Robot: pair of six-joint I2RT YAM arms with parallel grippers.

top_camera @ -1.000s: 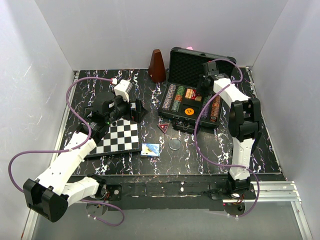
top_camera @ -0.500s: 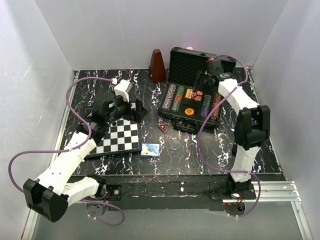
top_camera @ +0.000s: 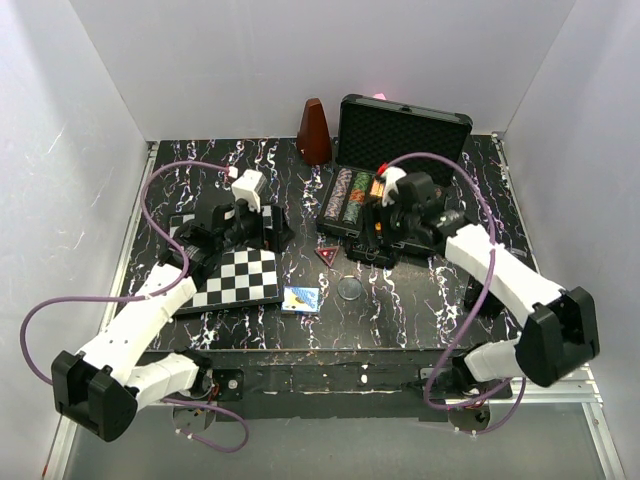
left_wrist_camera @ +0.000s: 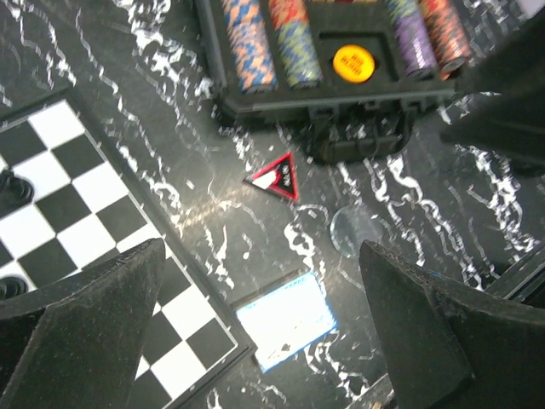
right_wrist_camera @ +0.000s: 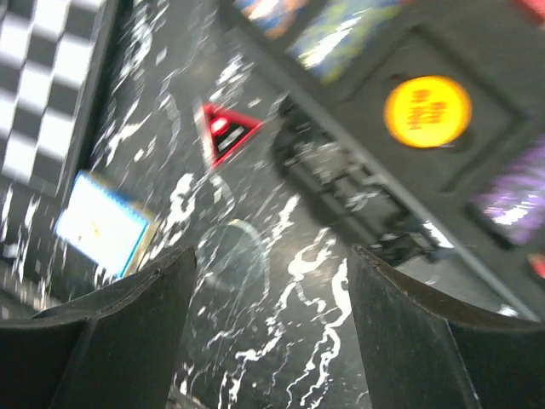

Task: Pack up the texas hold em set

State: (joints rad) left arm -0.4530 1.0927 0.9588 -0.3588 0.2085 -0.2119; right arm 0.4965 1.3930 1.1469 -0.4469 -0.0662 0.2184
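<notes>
The open case (top_camera: pixel 405 135) sits at the table's (top_camera: pixel 440 300) 1 o'clock with its chips (top_camera: pixel 350 195) racked. At its 7 o'clock a red triangle (top_camera: pixel 327 255), clear disc (top_camera: pixel 350 289) and card (top_camera: pixel 300 299) lie loose. The right gripper (top_camera: pixel 383 222) hovers at the case's front edge and the left gripper (top_camera: pixel 270 225) near the chessboard (top_camera: pixel 235 280), both spread wide and empty. Such flat pieces could skid away under a shallow pinch.

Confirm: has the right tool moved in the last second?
Yes. The right tool came toward the near edge and leftward, from over the right side of the black case to its front edge.
</notes>
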